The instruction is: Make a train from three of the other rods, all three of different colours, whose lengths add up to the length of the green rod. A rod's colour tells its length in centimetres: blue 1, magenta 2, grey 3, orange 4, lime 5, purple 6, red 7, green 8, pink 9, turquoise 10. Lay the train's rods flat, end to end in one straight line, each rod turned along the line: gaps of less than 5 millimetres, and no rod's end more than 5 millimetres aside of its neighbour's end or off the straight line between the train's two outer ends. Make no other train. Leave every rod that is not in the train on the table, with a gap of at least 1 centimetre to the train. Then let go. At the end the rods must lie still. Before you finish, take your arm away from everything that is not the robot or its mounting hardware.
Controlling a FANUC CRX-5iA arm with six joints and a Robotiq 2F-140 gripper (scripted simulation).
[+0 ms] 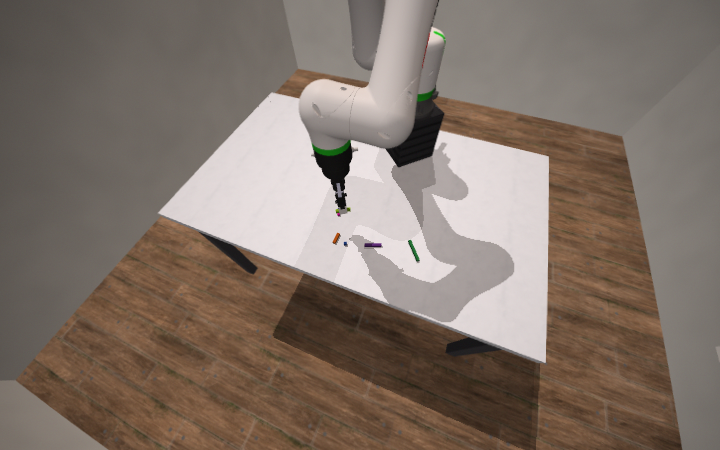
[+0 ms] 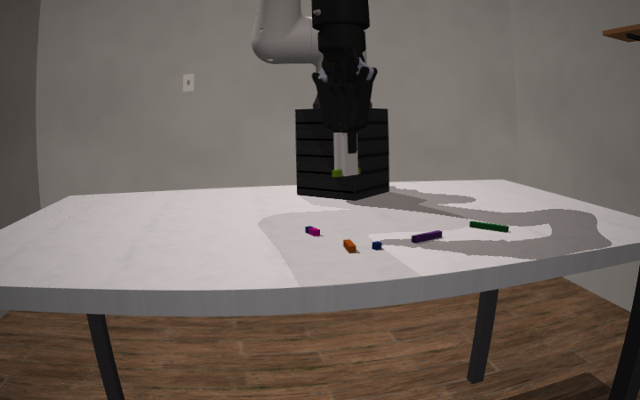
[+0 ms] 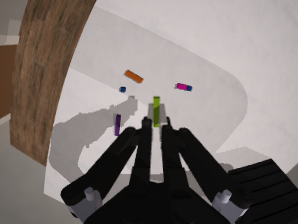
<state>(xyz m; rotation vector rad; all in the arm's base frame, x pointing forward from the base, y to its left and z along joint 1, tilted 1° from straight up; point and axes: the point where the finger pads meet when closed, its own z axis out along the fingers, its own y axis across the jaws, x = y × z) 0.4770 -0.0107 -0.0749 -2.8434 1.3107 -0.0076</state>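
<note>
My gripper (image 2: pixel 345 172) is shut on the lime rod (image 2: pixel 337 172) and holds it level, well above the table; the rod also shows in the wrist view (image 3: pixel 156 111). Below it, a magenta rod (image 2: pixel 314 231) lies flat with a small blue rod (image 2: pixel 307 229) touching its far end. Nearer the front edge lie an orange rod (image 2: pixel 348 245), a second blue rod (image 2: pixel 376 244), a purple rod (image 2: pixel 427 236) and the green rod (image 2: pixel 489 226), all apart from one another. In the top view my gripper (image 1: pixel 342 208) hangs behind the orange rod (image 1: pixel 336 238).
The robot's black base block (image 2: pixel 341 153) stands on the table behind the rods. The table's front edge runs close to the orange and blue rods. The arm's shadow falls across the purple rod.
</note>
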